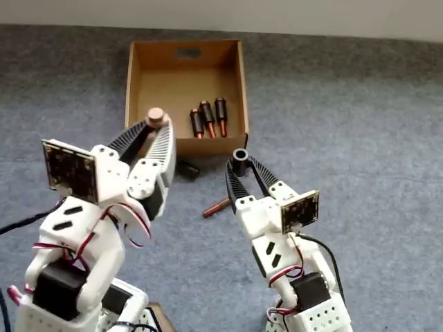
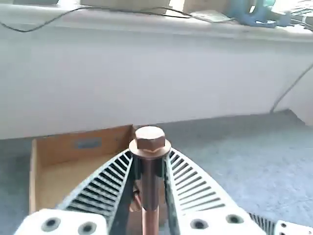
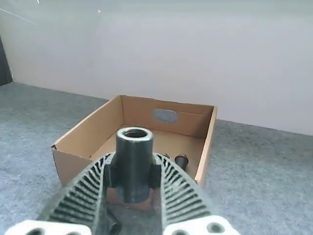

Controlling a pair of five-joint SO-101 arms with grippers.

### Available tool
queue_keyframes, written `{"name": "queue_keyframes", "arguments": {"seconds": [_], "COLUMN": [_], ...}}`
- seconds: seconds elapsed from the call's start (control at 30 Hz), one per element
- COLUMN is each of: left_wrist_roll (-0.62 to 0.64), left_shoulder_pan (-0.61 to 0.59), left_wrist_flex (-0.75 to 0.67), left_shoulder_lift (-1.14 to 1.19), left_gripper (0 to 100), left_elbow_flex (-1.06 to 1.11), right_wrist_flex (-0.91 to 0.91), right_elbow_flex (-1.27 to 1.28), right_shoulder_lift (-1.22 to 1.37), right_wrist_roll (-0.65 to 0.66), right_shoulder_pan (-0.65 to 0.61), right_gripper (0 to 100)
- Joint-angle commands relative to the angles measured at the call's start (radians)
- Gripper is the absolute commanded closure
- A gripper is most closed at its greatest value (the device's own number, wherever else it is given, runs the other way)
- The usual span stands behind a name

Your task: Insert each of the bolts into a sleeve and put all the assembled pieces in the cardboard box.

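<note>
At the front wall of the cardboard box [image 1: 136,83], my left gripper [image 1: 156,130] clamps one bolt [image 1: 156,116] upright. My right gripper [image 1: 241,166] pinches one sleeve [image 1: 240,158] by the corner. Three assembled pieces [image 1: 208,118] lie inside. One loose bolt [image 1: 217,206] and one loose sleeve [image 1: 187,169] lie between the arms; open carpet [image 1: 360,104] lies to the right.

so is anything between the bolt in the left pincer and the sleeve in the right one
Nothing visible does. The left pincer holds the bolt over the front wall of the box; the right pincer holds the sleeve just outside it. Only that wall lies between them, apparently lower.
</note>
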Motion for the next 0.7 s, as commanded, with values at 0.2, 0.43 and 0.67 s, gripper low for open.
{"name": "queue_keyframes", "arguments": {"seconds": [0.2,0.43,0.67], "left_wrist_roll": [0.015,0.017,0.015], "left_shoulder_pan": [0.093,0.162,0.211], "left_wrist_flex": [-0.334,-0.371,-0.404], "left_shoulder_lift": [0.216,0.265,0.275], "left_gripper": [99,99,99], "left_elbow_flex": [0.015,0.016,0.024], "right_wrist_flex": [-0.024,-0.024,-0.024], "right_elbow_flex": [0.005,0.010,0.010], "right_shoulder_lift": [-0.018,-0.018,-0.018], "right_wrist_roll": [0.012,0.012,0.012], "right_shoulder_pan": [-0.004,-0.004,-0.002], "right_gripper": [99.2,99.2,99.2]}}
